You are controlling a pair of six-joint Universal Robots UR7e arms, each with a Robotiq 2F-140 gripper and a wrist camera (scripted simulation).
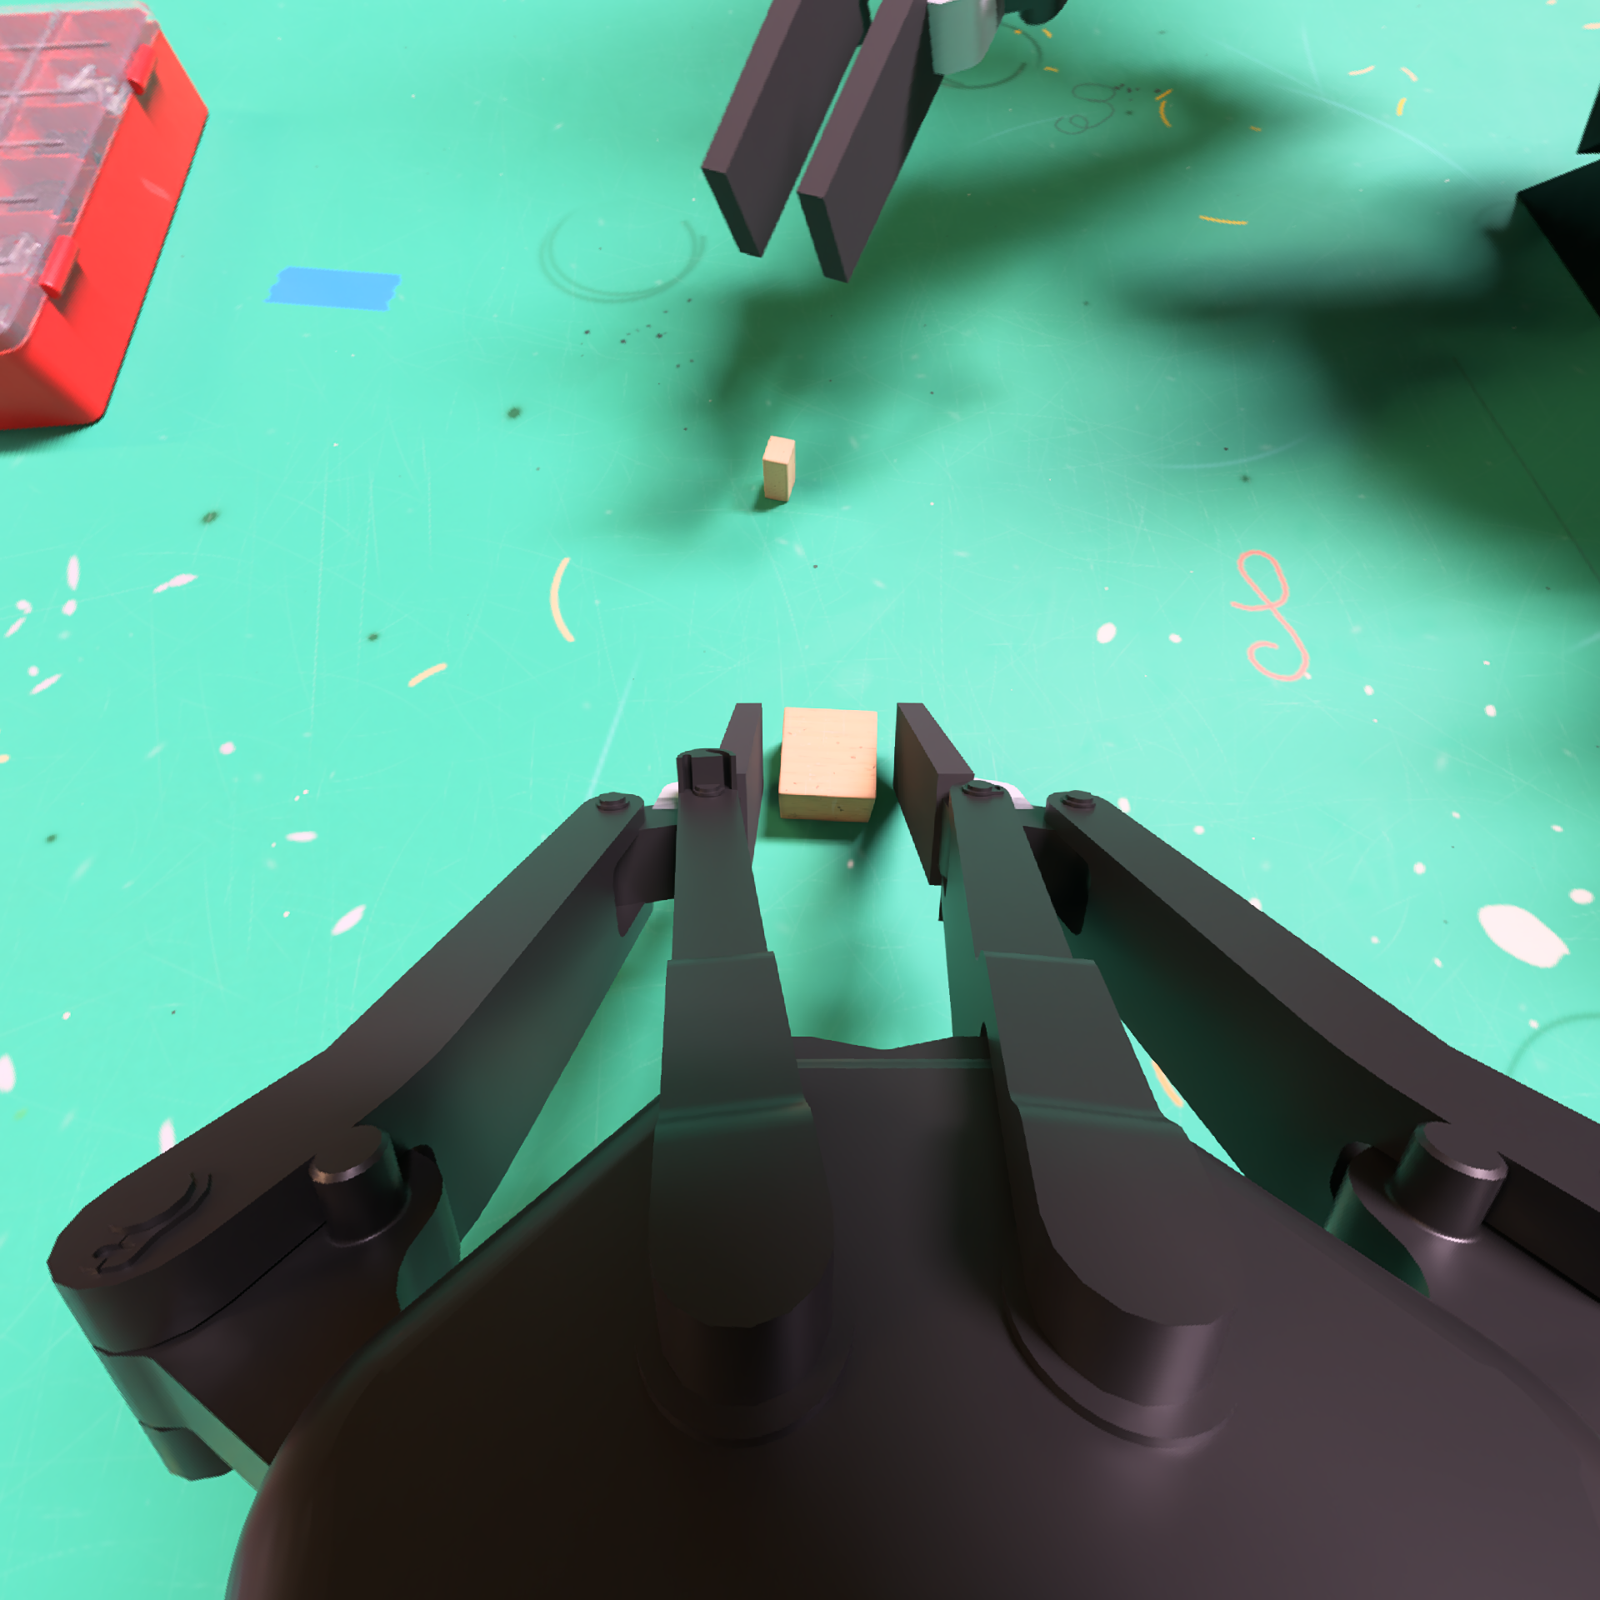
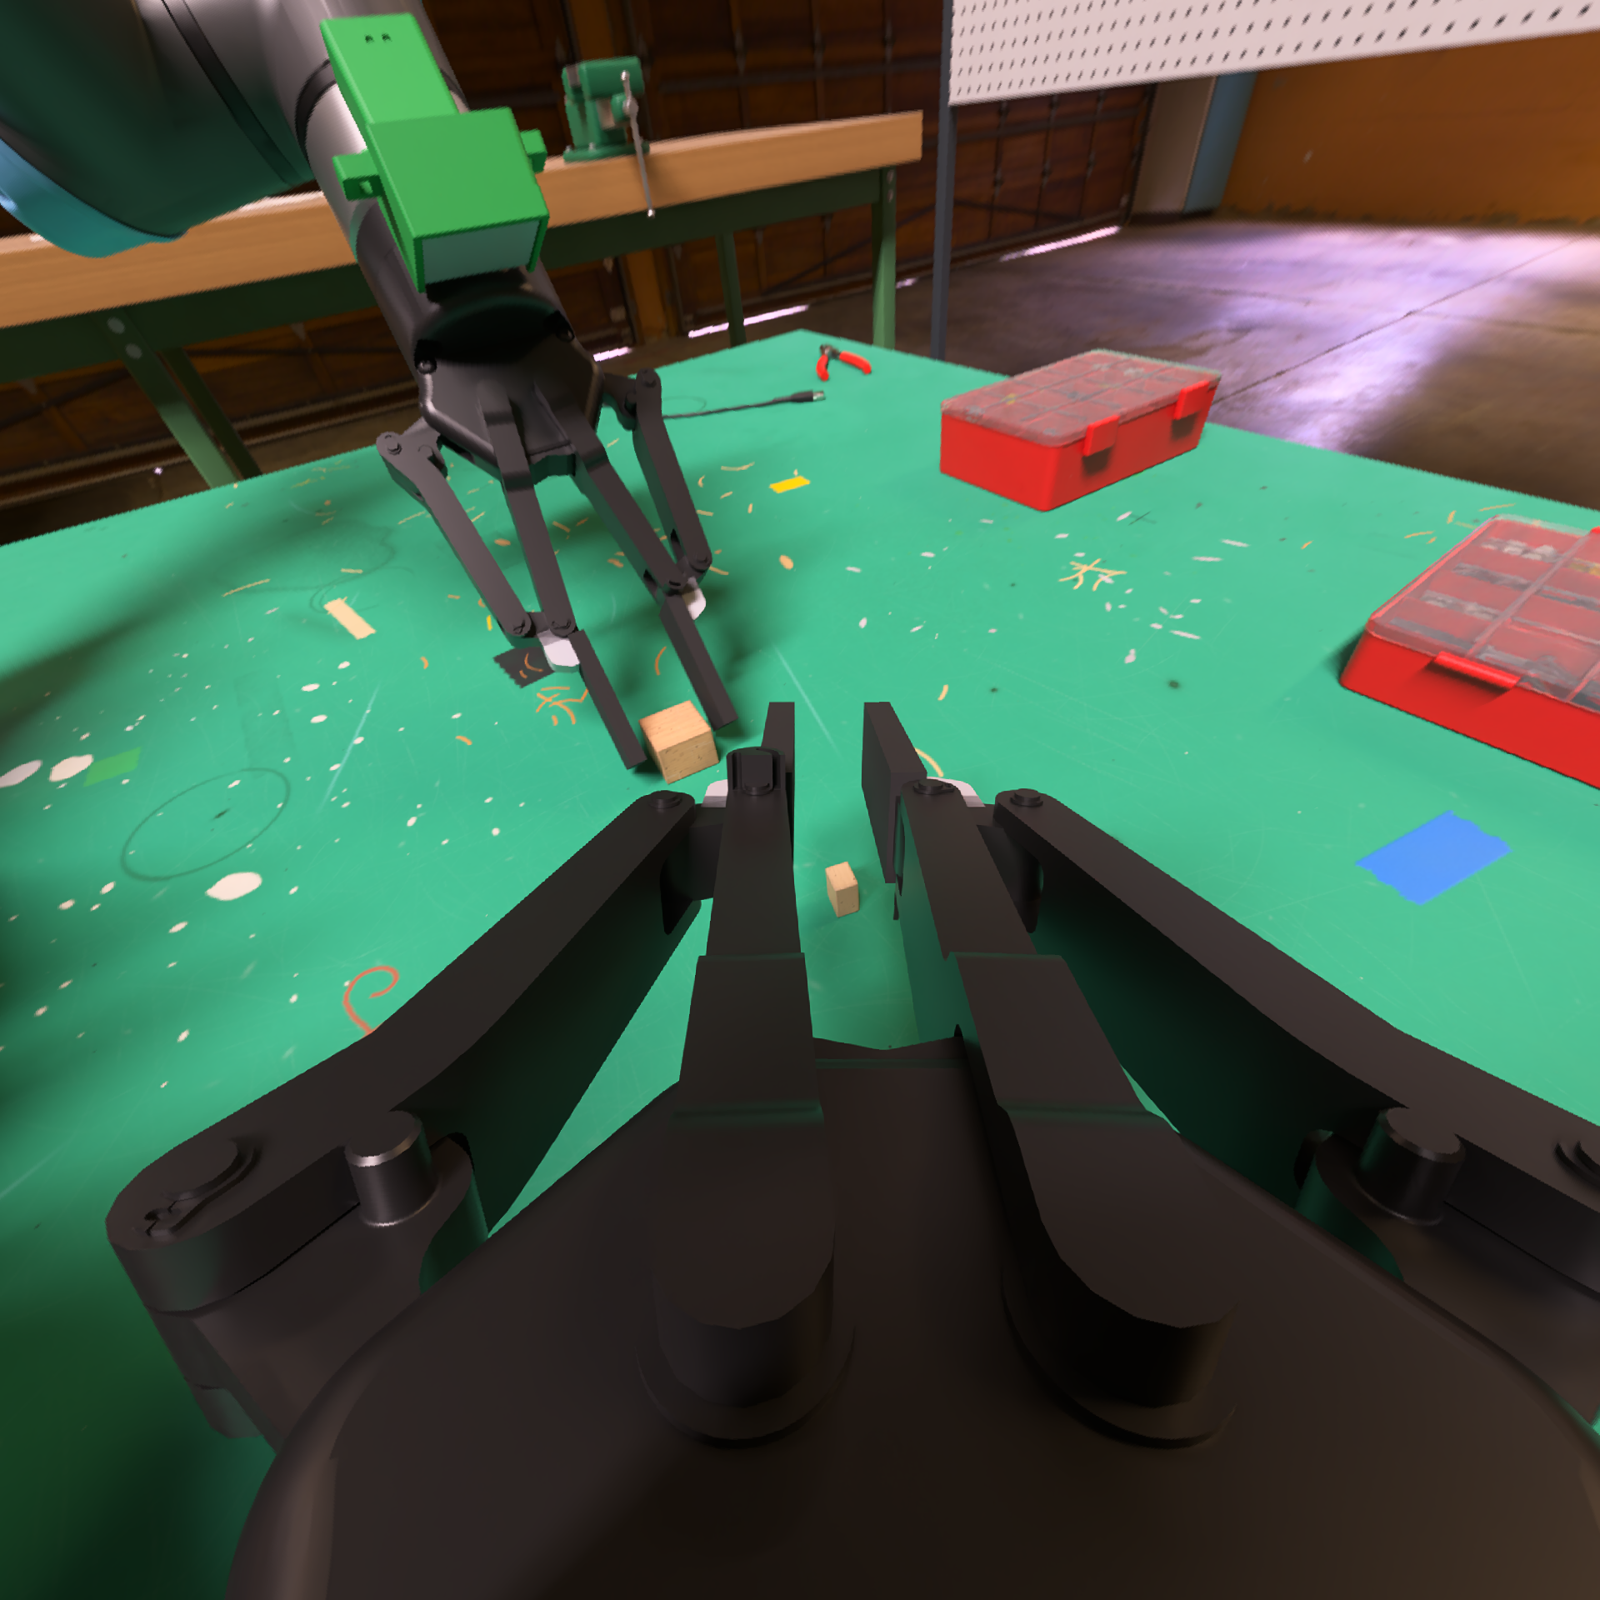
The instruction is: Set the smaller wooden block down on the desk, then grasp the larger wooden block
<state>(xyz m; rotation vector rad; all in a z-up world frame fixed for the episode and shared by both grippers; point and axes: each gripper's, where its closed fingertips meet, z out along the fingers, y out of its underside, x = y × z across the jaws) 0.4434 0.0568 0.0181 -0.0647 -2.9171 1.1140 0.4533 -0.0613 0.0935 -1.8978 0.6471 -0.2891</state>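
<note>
far left of the left gripper (image 1: 829, 753), a red plastic organiser box with clear lid (image 1: 82, 216) is cut by the frame edge.

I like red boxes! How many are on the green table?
2. One red box sits far back on the table; the other is at its right edge, partly cut off.

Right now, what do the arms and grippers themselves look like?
Both the left gripper and the right gripper are matte dark grey, with long bar linkages, round pivot pins and flat rectangular fingertip pads. The left arm is glossy grey with teal trim and carries a boxy green mount at its wrist.
</note>
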